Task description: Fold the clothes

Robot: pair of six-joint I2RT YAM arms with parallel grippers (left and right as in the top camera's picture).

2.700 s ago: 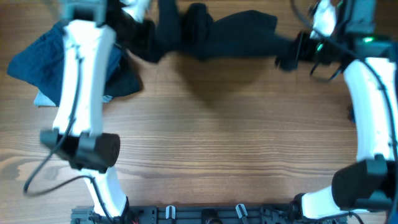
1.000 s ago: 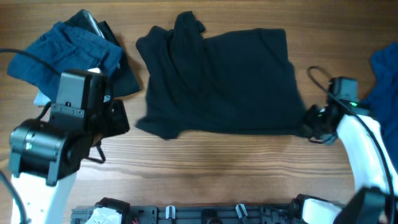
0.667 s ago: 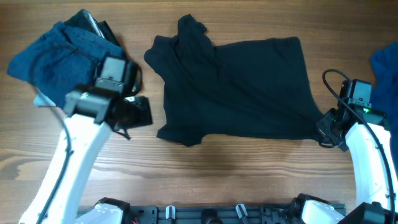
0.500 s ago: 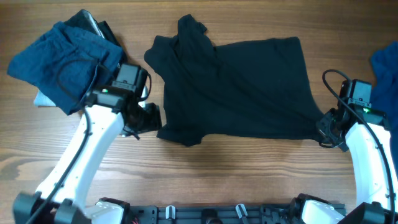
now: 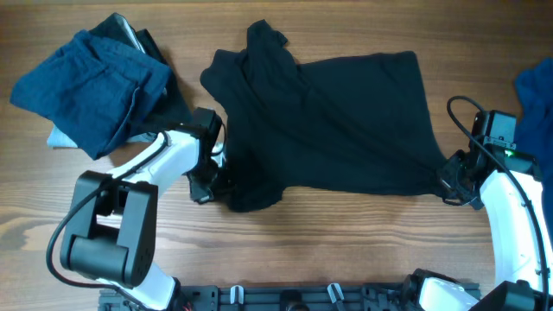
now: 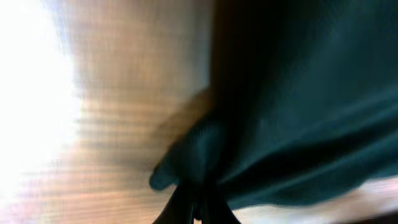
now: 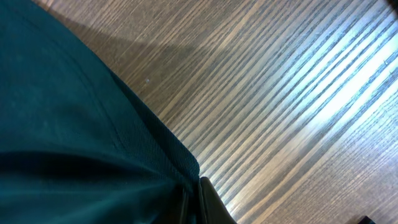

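Far left on the wooden counter (image 5: 328,250): a teal-blue garment (image 5: 86,82), crumpled in a heap, with darker cloth showing along its upper and right edges.

Just right of that heap, the left pincer (image 5: 210,180), low over the counter and clenched on the lower-left edge of the dark garment (image 5: 337,121). Blurred in the left wrist view, yet plain enough there: cloth bunched to a point where the fingertips meet at the bottom of the frame.

Across the middle of the counter, the dark garment itself, near-black, spread mostly flat. Wrinkled, with a rumpled fold jutting out at upper left and the lower-left corner puckered.

At its lower-right corner, the right pincer (image 5: 449,180), likewise clamped on the cloth. Shown close in the right wrist view: the corner of the fabric drawn in between closed fingers (image 7: 214,208), bare wood grain beyond.

Far right, cut off by the frame edge, a brighter blue garment (image 5: 536,99), lying apart from the dark one.
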